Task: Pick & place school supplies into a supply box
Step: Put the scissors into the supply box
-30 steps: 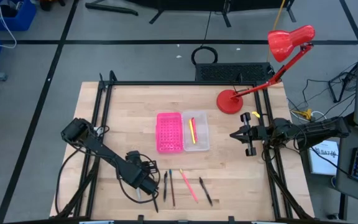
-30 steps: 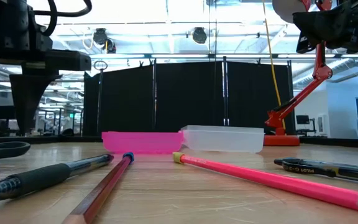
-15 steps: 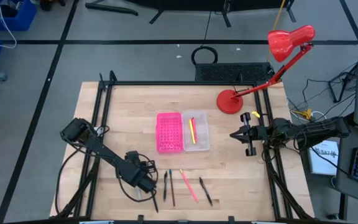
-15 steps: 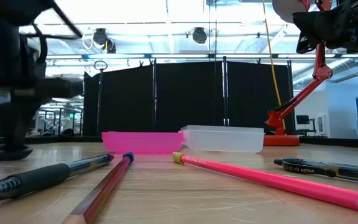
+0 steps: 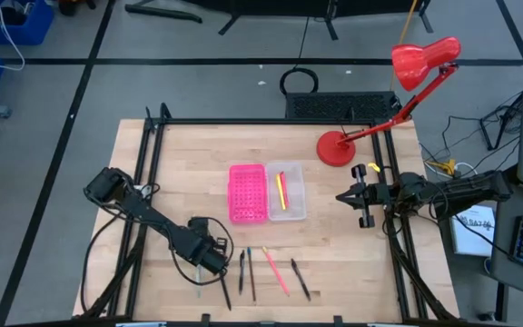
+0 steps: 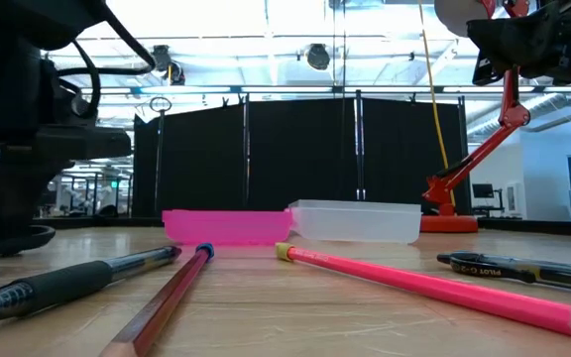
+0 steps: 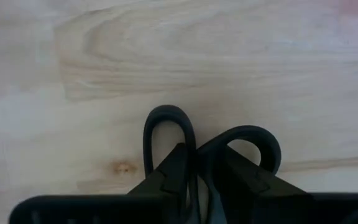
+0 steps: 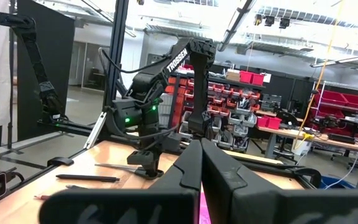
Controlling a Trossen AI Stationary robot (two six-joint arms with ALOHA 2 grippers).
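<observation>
Small scissors with black handle loops (image 7: 166,118) lie flat on the wooden table near its front left, and a loop (image 6: 16,238) shows in the low view. My left gripper (image 5: 210,260) (image 7: 201,165) points down on them and is shut where the loops meet. Beside it lie a black pen (image 5: 241,270), a dark pencil (image 5: 251,274), a pink pencil (image 5: 277,272) and another black pen (image 5: 300,279). The clear supply box (image 5: 286,192) at mid table holds a pink and a yellow pen. My right gripper (image 5: 343,196) waits shut, raised at the right. My left gripper pinches the scissors between its two fingers at the neck where the two handle loops join (image 7: 199,152). The fingers come from above, pointing down. The scissors lie flat on the table, and the loops stick out beyond the fingertips.
A bright pink perforated panel (image 5: 247,193) lies against the box's left side. A red desk lamp (image 5: 336,147) stands at the far right. Black frame rails (image 5: 148,173) run along the table's left and right edges. Bare wood lies between the box and the pens.
My left gripper has sunk onto the scissors and rolled about its own axis. In the low view its dark body now stands lower over the handle loop. The scissors, pens and box have stayed where they were.
</observation>
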